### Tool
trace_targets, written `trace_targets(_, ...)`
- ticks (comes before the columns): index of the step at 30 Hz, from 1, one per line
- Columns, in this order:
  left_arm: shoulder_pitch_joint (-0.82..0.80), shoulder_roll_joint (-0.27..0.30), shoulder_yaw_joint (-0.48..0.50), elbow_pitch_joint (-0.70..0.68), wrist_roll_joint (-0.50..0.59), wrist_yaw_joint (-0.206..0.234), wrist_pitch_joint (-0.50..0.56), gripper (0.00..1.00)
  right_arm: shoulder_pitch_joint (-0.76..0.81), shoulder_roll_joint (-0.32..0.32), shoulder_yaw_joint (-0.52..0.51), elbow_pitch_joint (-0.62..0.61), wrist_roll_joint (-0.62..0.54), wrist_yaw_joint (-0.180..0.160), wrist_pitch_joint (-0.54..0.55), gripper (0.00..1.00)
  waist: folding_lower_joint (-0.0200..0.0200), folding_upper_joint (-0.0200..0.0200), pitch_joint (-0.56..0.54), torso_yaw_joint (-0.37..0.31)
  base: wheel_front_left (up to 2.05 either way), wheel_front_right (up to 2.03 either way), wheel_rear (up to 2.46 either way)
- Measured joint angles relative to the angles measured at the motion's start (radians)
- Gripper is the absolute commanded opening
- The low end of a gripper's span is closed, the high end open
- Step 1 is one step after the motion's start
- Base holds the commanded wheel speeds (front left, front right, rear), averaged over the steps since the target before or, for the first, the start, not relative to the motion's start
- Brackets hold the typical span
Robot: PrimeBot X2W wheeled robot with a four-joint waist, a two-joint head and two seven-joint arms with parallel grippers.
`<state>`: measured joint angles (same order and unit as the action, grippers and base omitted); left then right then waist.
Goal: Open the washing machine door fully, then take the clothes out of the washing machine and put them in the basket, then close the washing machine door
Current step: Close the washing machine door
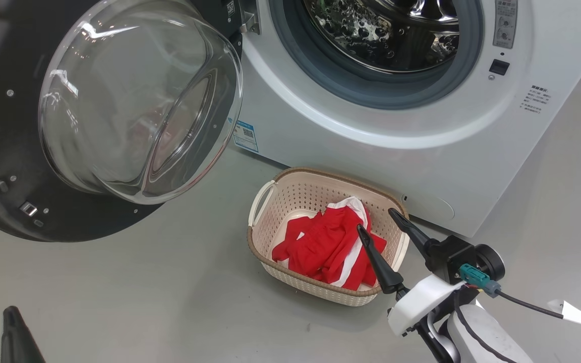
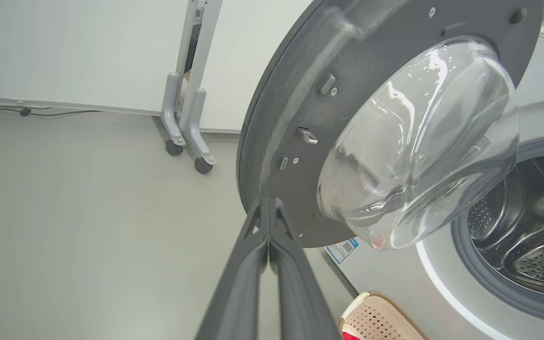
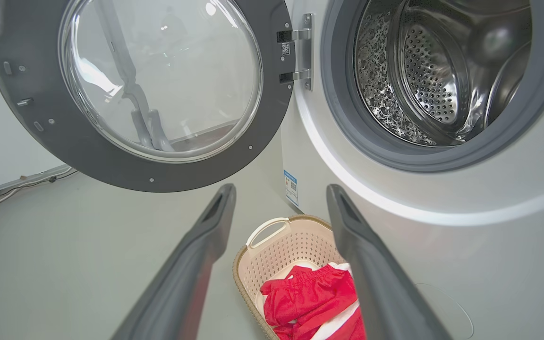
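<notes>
Head view first: the washing machine door (image 1: 139,101) is swung wide open across the upper left of the frame, with its glass bowl bulging my way. The washing machine (image 1: 371,146) takes up the upper right, and its steel drum (image 1: 386,35) shows through the opening. The basket (image 1: 290,194) sits on the floor (image 1: 119,292) just below centre, right in front of the machine. The clothes (image 1: 321,252) are piled inside it, red with white stripes. My right hand (image 1: 375,220) comes in from the lower right. Its fingers are spread apart and hold nothing, with the tips over the basket's right end.

Left wrist view: the left hand (image 2: 268,205) has its fingers pressed together with nothing between them. The tips are at the lower edge of the door's dark rim, and I can't tell if they touch it. A corner of the basket peeks in at the bottom edge.

Right wrist view: the door is upper left and the drum upper right. The basket with the clothes sits at bottom centre, between my two spread fingers.
</notes>
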<state>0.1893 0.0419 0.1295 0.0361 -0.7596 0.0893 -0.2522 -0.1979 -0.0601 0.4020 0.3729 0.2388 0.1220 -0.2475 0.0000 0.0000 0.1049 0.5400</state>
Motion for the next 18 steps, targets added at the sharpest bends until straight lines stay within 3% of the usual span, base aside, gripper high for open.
trace_targets(10, -0.005, -0.003, 0.106, 0.026, -0.509, -0.104, -0.005, 0.0, 0.0, -0.003, -0.004, 0.007, 0.013, 0.0, 0.0, 1.0, 0.0, 0.0, 0.005, 0.001, 0.0, 0.0, 0.0)
trace_targets(15, -0.018, -0.005, 0.143, 0.083, -0.691, -0.183, -0.005, 0.0, 0.0, -0.004, -0.008, 0.01, 0.016, 0.0, 0.0, 1.0, 0.0, 0.0, 0.008, -0.001, 0.0, 0.0, 0.0)
trace_targets(18, -0.042, -0.007, 0.158, 0.114, -0.788, -0.196, -0.005, 0.0, 0.0, -0.006, -0.009, 0.011, 0.017, 0.0, 0.0, 1.0, 0.0, 0.0, 0.01, -0.002, 0.0, 0.0, 0.0)
